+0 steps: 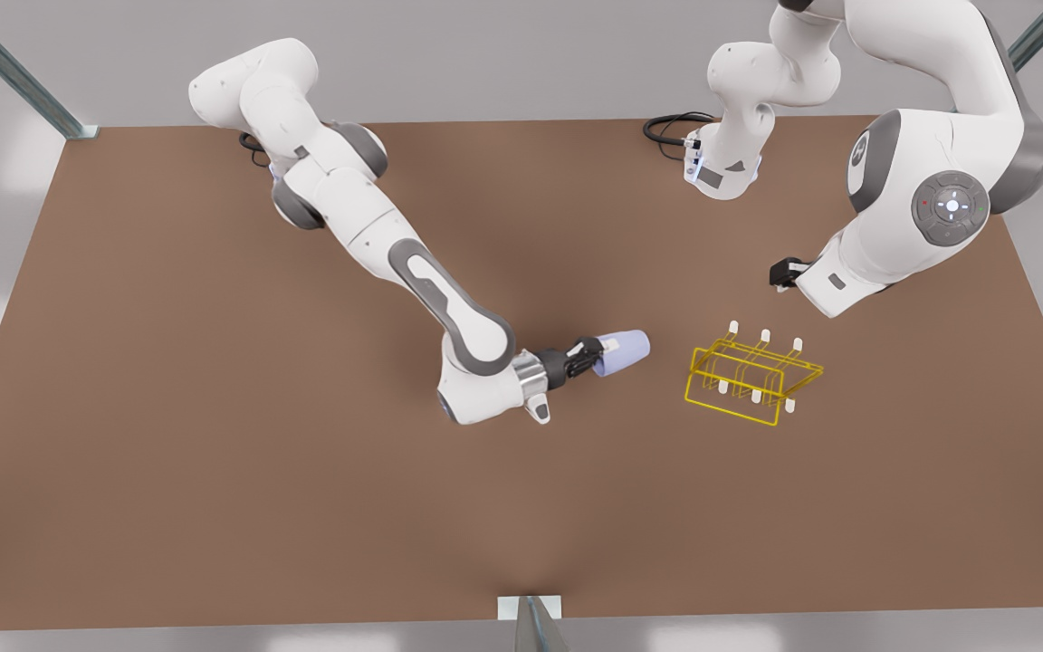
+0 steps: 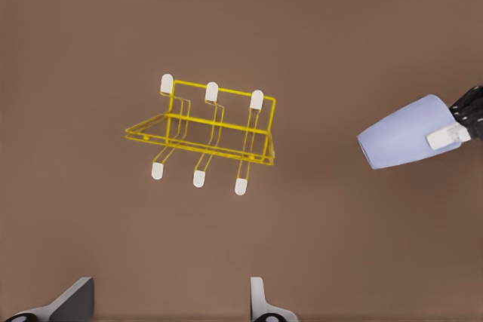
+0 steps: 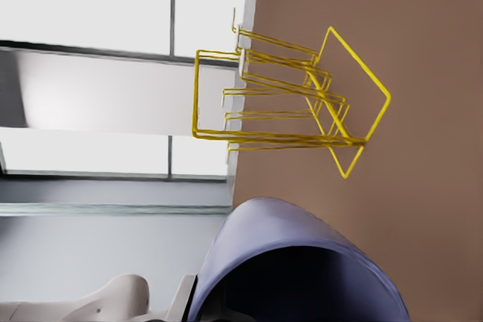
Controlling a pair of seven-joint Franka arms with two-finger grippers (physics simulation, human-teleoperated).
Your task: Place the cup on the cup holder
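The pale lavender-blue cup (image 1: 627,350) is held sideways a little above the brown table, left of the cup holder in the front view. My right gripper (image 1: 596,355) is shut on its end nearest the arm. The right wrist view has the cup (image 3: 302,254) close up, its dark opening toward the camera, and the cup holder (image 3: 294,103) beyond it. The cup holder (image 1: 752,376) is a yellow wire rack with white-tipped prongs, standing apart from the cup. My left gripper (image 2: 167,308) hovers open high over the rack (image 2: 204,130), with the cup (image 2: 407,135) and the right gripper (image 2: 462,120) off to one side.
The brown table (image 1: 214,453) stretches wide around both things. A black cable (image 1: 671,127) coils by the far arm base. Metal frame posts stand at the table's corners and at the near edge (image 1: 531,620).
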